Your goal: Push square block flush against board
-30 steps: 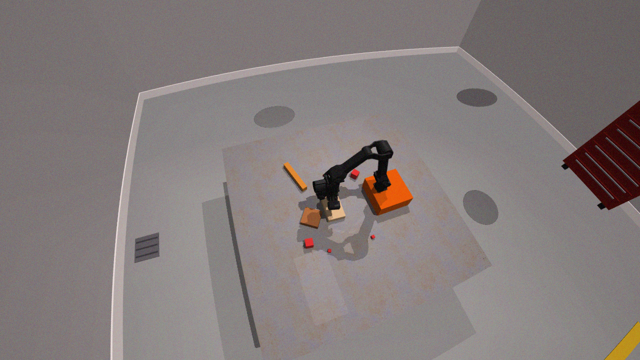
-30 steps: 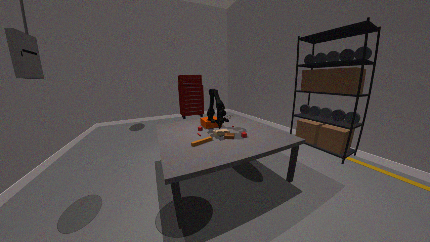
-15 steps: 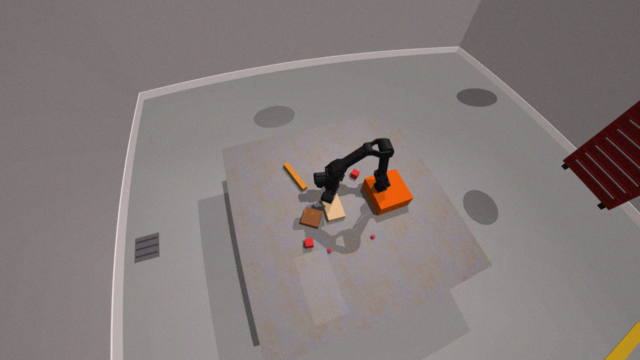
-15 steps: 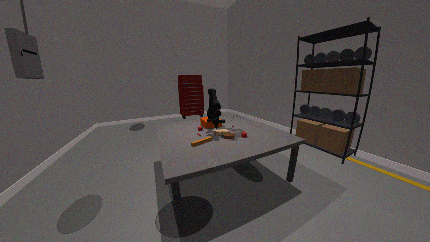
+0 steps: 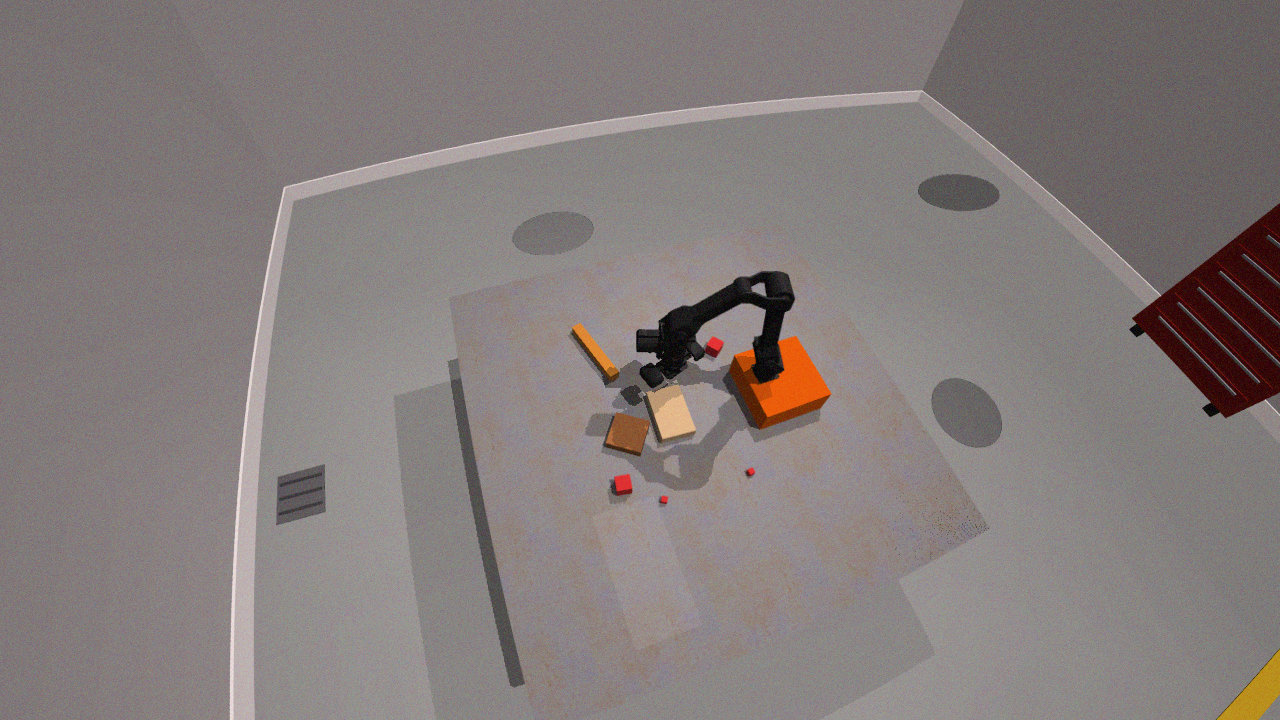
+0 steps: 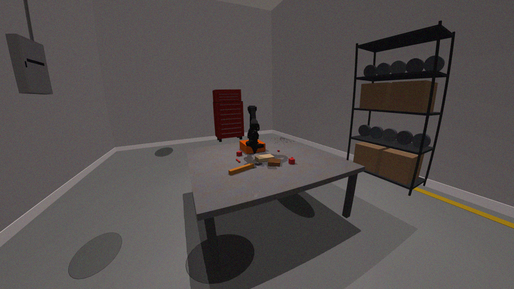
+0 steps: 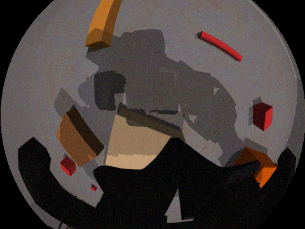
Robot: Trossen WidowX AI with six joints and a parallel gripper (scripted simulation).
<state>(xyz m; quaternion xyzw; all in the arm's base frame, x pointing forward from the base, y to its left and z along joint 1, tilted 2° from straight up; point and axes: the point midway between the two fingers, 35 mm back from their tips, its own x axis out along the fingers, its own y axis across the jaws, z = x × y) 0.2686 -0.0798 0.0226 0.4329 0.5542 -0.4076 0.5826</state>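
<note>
Spreading over dark square legs, the grey table has a matte, rust-mottled top. A black shelving rack and a glossless red tool chest stand beyond it. The black jointed arm rises from a smooth orange box, bends at its raised elbow and reaches down towards the board. Its gripper points downward, fingers closed together with nothing between them. The pale tan rectangular board lies flat near the fingertips. An amber square-edged bar lies apart from it. The brown square block lies flat just beside the board's long side, slightly angled, a narrow gap between them. Smallest are a round red rod and scattered red cubes.
</note>
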